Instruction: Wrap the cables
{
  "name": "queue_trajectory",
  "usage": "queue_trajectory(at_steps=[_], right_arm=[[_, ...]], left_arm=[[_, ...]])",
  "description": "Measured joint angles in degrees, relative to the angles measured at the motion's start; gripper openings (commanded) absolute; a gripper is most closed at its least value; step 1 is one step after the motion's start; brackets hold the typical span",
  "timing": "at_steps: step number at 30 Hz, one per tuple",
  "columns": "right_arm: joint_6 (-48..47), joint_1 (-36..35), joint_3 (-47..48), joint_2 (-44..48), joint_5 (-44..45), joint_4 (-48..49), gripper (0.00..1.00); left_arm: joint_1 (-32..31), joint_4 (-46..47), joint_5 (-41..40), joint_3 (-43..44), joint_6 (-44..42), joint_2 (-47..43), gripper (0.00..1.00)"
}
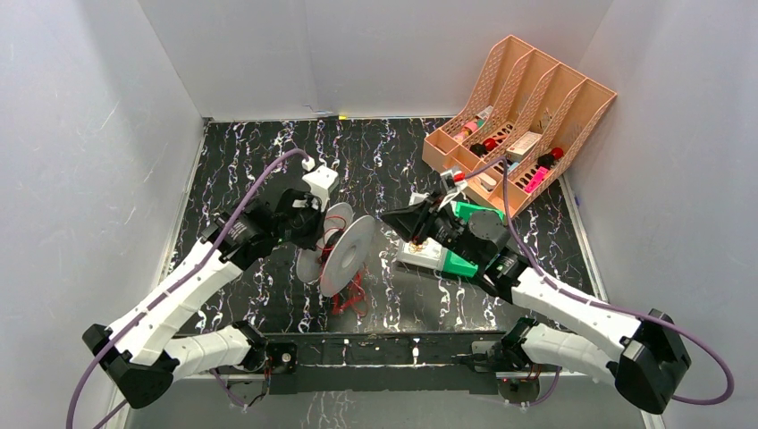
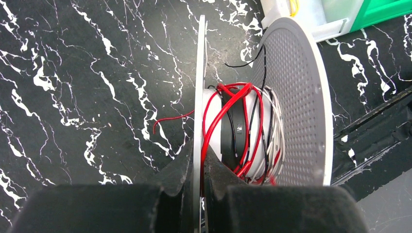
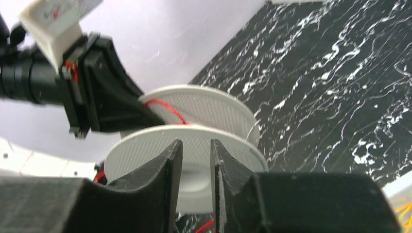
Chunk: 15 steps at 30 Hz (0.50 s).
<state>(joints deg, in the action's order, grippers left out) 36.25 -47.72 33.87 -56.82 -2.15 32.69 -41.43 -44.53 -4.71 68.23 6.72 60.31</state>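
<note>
Marbled table [image 1: 268,161], peach organizer [image 1: 514,63] holding small items [image 1: 523,143], cables [image 2: 236,89] on spool [image 2: 296,97]

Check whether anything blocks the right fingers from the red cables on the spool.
Yes. The spool's near flange faces the right fingers, with the wound red cables behind it on the hub. The loose loops under the spool look unblocked.

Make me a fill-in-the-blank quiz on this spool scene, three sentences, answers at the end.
1. The ____ hand is shut on one flange of the white spool.
2. The cables looped over its core, beside black and white wires, are ____.
3. The peach organizer stands at the far ____ of the table.
Missing words: left, red, right.
</note>
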Motion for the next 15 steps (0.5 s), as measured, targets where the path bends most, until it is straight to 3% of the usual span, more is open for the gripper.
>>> queue_trajectory(at_steps=[6,15], right_arm=[[-5.6,0.0,-0.9,3.6,-10.4,-7.6,0.55],[-13.6,-2.0,-5.5,3.1,-22.5,-12.1,0.59]], left_arm=[[0.0,-1.2,-0.5,1.3,0.9,1.7,0.0],[0.0,-2.2,-1.1,3.9,1.7,3.6,0.0]])
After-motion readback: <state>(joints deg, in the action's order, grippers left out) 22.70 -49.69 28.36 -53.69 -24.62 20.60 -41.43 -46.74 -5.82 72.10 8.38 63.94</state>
